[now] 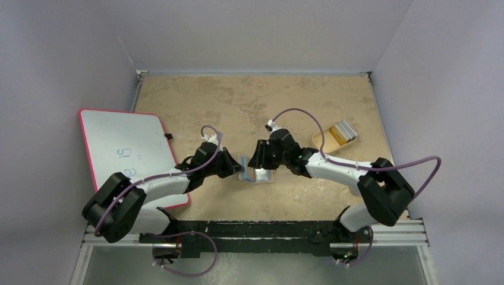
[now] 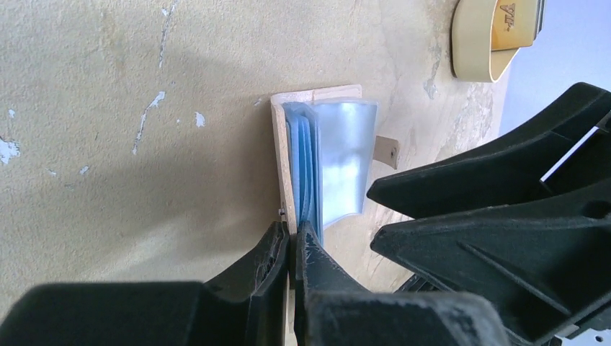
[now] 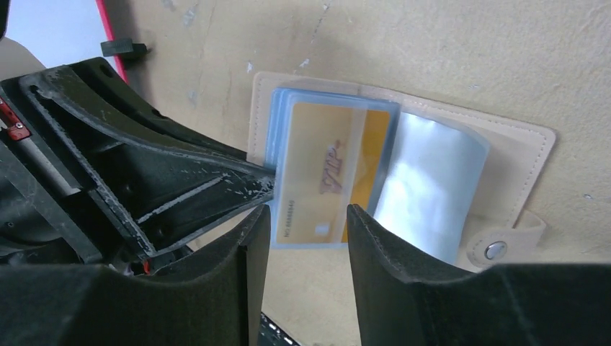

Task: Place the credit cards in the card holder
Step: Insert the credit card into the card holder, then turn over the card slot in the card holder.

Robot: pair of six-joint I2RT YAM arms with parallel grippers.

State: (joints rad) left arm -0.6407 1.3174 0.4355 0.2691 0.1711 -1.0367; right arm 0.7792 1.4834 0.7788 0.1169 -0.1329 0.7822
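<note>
The card holder (image 1: 257, 174) lies open mid-table, with a tan cover (image 3: 519, 155) and pale blue sleeves (image 2: 339, 151). My left gripper (image 2: 292, 234) is shut on the edge of its tan cover and pins that side; it reaches in from the left (image 1: 235, 166). A gold credit card (image 3: 324, 173) sits inside a clear blue sleeve. My right gripper (image 3: 306, 216) is open just in front of that card with nothing between its fingers; from above it sits at the holder's right (image 1: 261, 160). More credit cards (image 1: 343, 130) lie in a tray at the far right.
The shallow tan tray (image 1: 321, 142) stands right of the holder, and its rim (image 2: 475, 50) shows in the left wrist view. A pink-edged whiteboard (image 1: 128, 151) lies at the left under my left arm. Grey walls close in the table.
</note>
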